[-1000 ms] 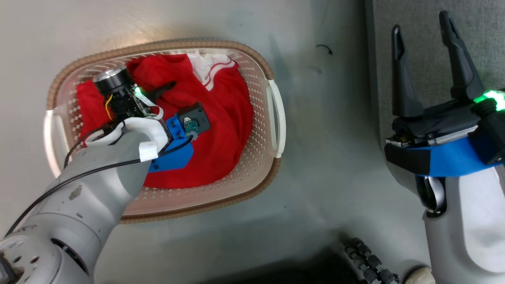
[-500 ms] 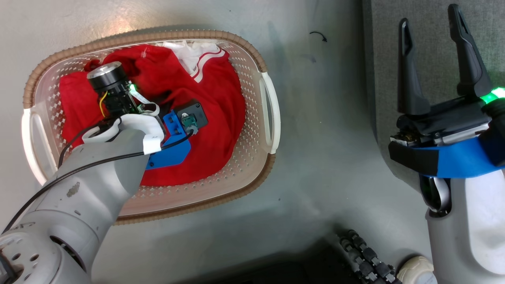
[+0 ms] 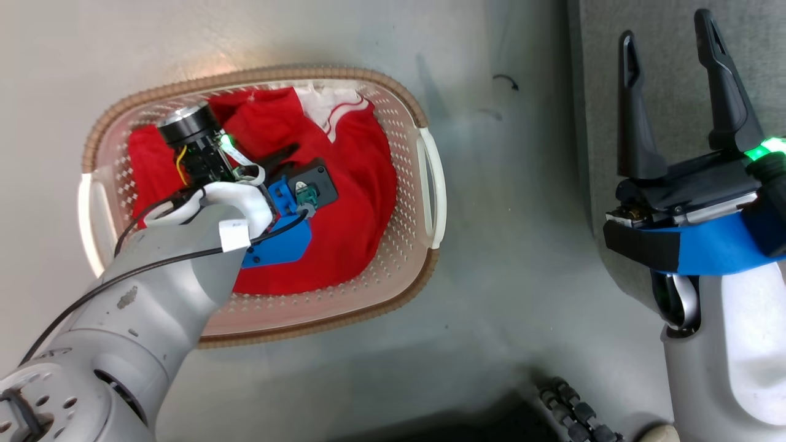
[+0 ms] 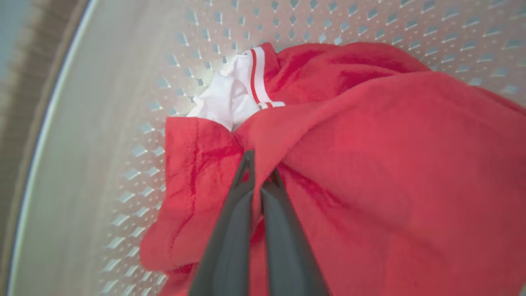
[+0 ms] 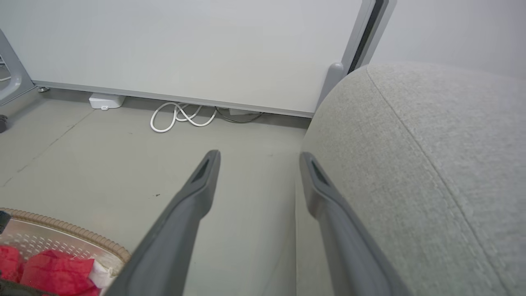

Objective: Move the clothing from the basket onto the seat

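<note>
One basket (image 3: 405, 245) is holding one heap of clothing (image 3: 350, 202), its garments too tangled to count. One seat (image 5: 431, 164) is standing by. Two grippers are showing, the left gripper (image 4: 261, 168) and the right gripper (image 3: 664, 27), two fingers (image 3: 632, 123) each. One white cable (image 5: 181, 117) and one white box (image 5: 106, 100) are lying beyond.

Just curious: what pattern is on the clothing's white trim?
Thin red stripes along the white trim, best seen in the left wrist view.
</note>
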Motion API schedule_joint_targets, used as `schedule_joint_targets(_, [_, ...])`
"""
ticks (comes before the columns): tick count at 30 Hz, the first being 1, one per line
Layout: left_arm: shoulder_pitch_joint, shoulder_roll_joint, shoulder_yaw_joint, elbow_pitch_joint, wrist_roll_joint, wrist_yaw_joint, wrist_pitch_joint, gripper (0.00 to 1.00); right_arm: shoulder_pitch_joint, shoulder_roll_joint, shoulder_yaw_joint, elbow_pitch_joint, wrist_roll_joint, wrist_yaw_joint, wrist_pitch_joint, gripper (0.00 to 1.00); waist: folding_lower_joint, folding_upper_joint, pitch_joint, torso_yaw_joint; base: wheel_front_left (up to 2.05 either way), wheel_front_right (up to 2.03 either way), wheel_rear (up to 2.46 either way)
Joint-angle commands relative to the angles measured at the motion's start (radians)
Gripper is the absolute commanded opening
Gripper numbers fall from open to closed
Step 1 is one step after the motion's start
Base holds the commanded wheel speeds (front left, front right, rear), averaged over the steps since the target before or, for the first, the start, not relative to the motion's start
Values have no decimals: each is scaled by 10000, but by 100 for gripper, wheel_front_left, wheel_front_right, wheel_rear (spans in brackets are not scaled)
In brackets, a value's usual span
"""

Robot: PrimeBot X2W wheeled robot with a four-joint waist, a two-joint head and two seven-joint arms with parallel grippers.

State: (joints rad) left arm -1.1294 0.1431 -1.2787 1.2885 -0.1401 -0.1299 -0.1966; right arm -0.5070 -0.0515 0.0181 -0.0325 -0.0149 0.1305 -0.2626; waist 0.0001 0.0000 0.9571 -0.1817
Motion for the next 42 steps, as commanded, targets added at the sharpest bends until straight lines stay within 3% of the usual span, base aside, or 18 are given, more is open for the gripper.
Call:
schedule_joint_targets(1, [55,-35,-18,-3,-67,0,-148,0,-33,18,-16,56,41,5,-35,100,-1,0,-293,97,0,0,0])
schedule_joint_targets(13, [908,-286,543,-881,-960,215,-695,0,670,11,-274,455,-163,5,-35,100,-1,0,-2313,709,0,0,0])
schedule_joint_targets(27, [2495,394,1779,-3529,-1457,540,-697,0,1710,-40,-434,912,-181,3,-35,100,-1,0,-4865,1278,0,0,0])
schedule_joint_targets(42, [3790,682,4115,-5952,-1566,463,-700,0,3049,-31,-661,1235,10,5,-35,100,-1,0,-7302,1554,0,0,0])
